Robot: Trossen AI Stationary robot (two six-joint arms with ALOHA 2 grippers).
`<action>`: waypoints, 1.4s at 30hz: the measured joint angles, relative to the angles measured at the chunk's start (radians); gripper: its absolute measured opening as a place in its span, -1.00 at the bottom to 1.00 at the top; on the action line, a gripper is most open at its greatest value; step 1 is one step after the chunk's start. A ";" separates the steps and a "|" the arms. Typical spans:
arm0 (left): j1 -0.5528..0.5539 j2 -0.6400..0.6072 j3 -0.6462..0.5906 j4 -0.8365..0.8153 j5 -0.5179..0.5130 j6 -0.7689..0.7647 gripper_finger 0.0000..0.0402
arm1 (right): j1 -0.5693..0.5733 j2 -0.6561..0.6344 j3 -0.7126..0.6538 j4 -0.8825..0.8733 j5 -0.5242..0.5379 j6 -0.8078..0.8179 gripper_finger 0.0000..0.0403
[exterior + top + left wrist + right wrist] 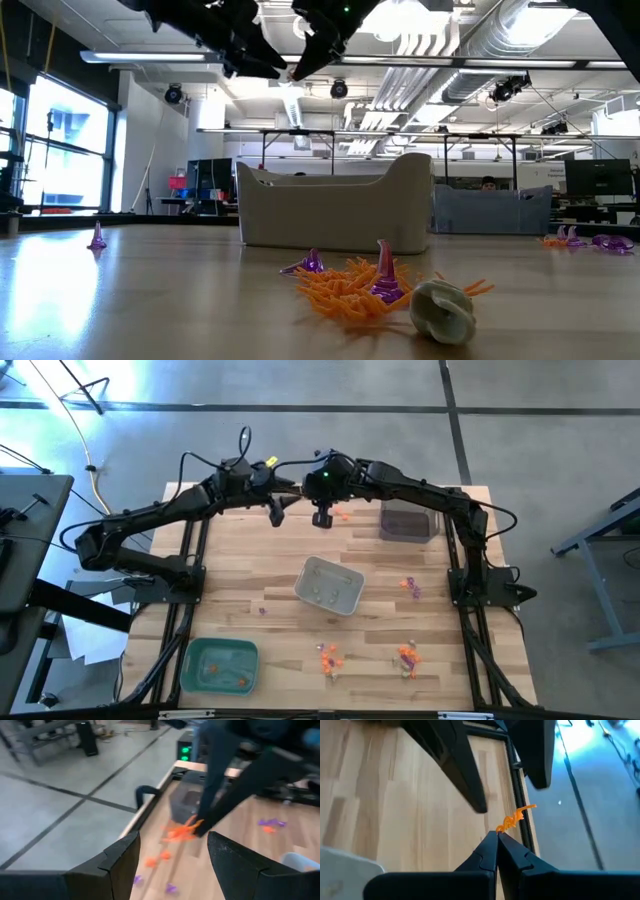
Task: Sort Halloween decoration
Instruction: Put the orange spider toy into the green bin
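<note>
A small orange spiky trinket [514, 821] of the Halloween decoration hangs in the air over the table's far part. My right gripper [497, 836] is shut on it. My left gripper [172, 845] stands open just beyond it, its two fingers [470, 775] apart and touching nothing. In the high view the two grippers [275, 513] [322, 517] meet above the far middle of the table. Other trinkets lie on the wood: an orange and purple heap [350, 285] with a pale one [445, 310], and purple ones [410, 587]. My right gripper pinches one end of the orange trinket [501, 830] between its two fingertips. The fingers slant down toward the table's left side. The rest of the trinket sticks out past the fingertips, lifted clear of the table.
A grey tray [345, 600] sits mid-table, a dark tray [408, 535] at the far right and a green tray [195, 675] at the near left. Loose orange bits [150, 862] and purple bits [171, 888] lie near the far edge. Metal frame rails run along the table's sides.
</note>
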 joint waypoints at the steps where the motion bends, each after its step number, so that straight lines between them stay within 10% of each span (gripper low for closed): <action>1: -0.004 0.003 0.000 0.001 0.003 0.001 0.10 | 0.000 0.000 0.000 -0.007 -0.001 -0.026 -1.00; 21: -0.025 0.006 0.000 -0.016 0.028 0.123 0.10 | 0.035 0.000 0.000 -0.052 -0.013 -0.498 -1.00; 42: -0.025 0.006 0.000 -0.095 0.065 0.113 -0.31 | 0.039 0.000 0.000 -0.007 -0.002 -0.528 -1.00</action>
